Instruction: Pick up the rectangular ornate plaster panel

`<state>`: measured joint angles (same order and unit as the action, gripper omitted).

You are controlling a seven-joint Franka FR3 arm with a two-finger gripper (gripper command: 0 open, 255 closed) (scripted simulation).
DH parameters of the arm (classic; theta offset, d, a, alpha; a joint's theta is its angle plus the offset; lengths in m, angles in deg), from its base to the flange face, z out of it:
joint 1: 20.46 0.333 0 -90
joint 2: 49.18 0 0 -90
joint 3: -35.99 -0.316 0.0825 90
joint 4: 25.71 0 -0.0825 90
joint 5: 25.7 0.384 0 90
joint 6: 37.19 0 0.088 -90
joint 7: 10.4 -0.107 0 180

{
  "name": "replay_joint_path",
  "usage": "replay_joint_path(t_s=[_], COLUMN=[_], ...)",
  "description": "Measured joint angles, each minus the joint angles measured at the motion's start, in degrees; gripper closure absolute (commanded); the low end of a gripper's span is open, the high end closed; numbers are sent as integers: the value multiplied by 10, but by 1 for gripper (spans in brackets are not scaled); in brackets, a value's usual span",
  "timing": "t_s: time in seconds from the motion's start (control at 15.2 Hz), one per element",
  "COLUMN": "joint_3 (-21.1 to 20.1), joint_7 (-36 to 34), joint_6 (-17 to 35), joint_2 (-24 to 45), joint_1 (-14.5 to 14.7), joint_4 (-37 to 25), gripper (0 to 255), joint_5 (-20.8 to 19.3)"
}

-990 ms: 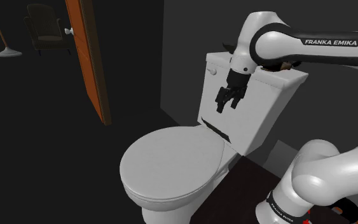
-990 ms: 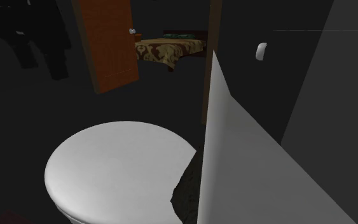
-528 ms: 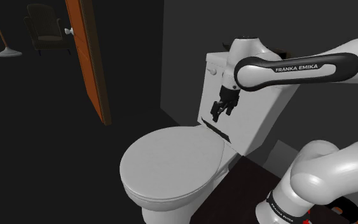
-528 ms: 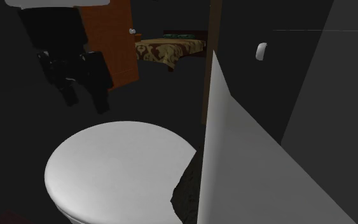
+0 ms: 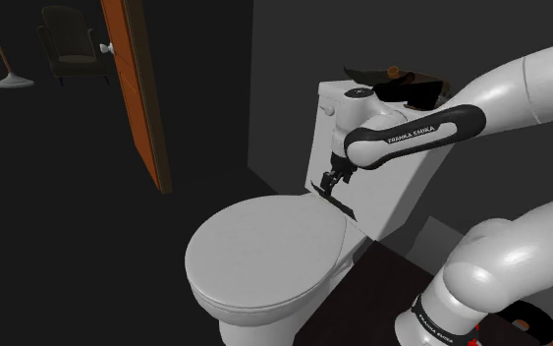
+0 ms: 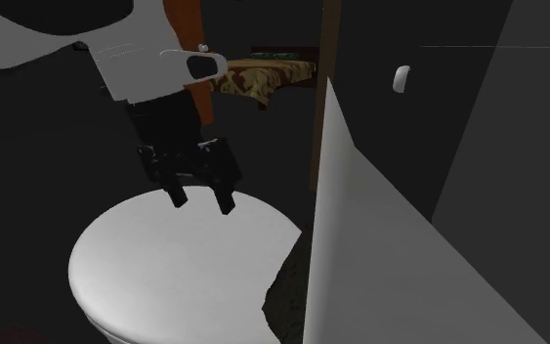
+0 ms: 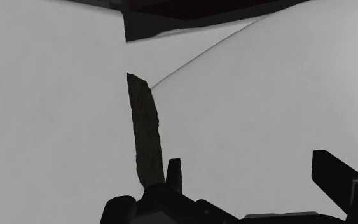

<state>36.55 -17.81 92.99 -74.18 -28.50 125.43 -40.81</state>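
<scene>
The panel (image 7: 147, 137) is a thin, dark, rough-textured slab standing on edge in the gap between the white toilet tank (image 5: 382, 167) and the closed lid (image 5: 264, 251). The same panel (image 5: 340, 202) appears as a dark strip at the tank's foot, and as a mottled patch (image 6: 287, 283) beside the tank's side. My black gripper (image 5: 326, 184) hangs open just above the lid's back edge, right by the panel's upper end. Its fingers (image 6: 226, 200) stand apart over the lid, holding nothing. Seen from the wrist, the gripper (image 7: 254, 184) has the panel next to one finger.
Dark objects (image 5: 397, 84) lie on the tank top. An orange door (image 5: 132, 88) stands open at the shoulder view's left, with an armchair (image 5: 73, 44) beyond it. A patterned bed (image 6: 263, 73) shows through the doorway. A dark wall rises behind the tank.
The arm has swung down and toward the shoulder view's left, lowering the gripper from in front of the tank top to just above the lid's back edge. The fingers stayed apart.
</scene>
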Motion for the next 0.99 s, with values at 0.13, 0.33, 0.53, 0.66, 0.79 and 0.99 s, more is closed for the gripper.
replay_joint_path(t_s=[0.13,0.33,0.53,0.66,0.79,0.99], joint_3=[-2,-2,-4,-4,1,5], joint_7=[-12,-36,-76,-109,-140,-169], joint_6=[39,97,141,162,183,201], joint_2=[36,100,160,198,238,264], joint_1=[-18,-50,-78,-93,-105,-109], joint_4=[-1,-13,-32,-51,-69,-74], gripper=[0,0,0,0,0,0], joint_5=[-35,-100,-175,-229,-280,-315])
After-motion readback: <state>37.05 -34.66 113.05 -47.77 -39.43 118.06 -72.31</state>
